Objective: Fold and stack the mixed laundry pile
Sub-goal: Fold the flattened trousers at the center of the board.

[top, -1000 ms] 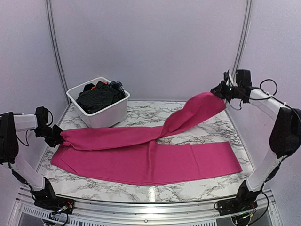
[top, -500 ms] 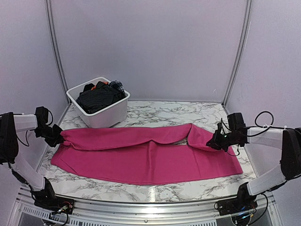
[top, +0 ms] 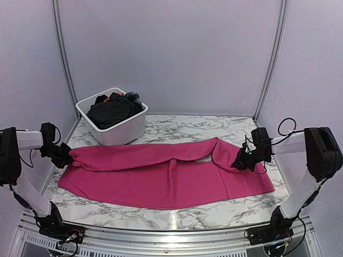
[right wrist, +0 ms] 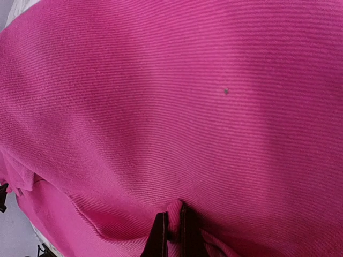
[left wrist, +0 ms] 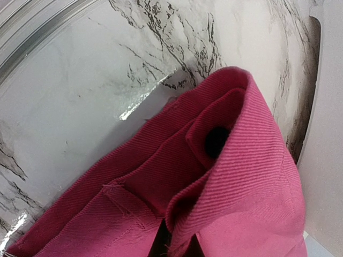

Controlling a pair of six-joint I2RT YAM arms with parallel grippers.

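The cloth (top: 161, 182) looks like a soft, ribbed weave: light, limp and not fragile. It should sag between grips and hold no crease by itself. The ribs ought to give the fingers some bite, so slipping seems unlikely. The best holds are probably the corners and hemmed edges, where doubled fabric is thicker. A pinch in the middle of a panel would only raise a tent.

The cloth lies lengthwise on the table (top: 177, 124), stretched from one tool to the other. Its far long edge is turned over into a soft ridge. The left tool (top: 63, 155) is clamped on the bunched left end, and its wrist view shows a hemmed fold curling just ahead of it. The right tool (top: 239, 162) sits low on the right end, with its fingers (right wrist: 161, 238) pinched together on a small tuck of fabric.

Just inward of the right tool the turned-over edge arches up loosely, and that slack may wrinkle the fold.

Beyond the left tool, further from the bases, stands a tub (top: 122, 134) of dark clothes (top: 111, 112). It is right against the cloth's far edge and could get in the way.
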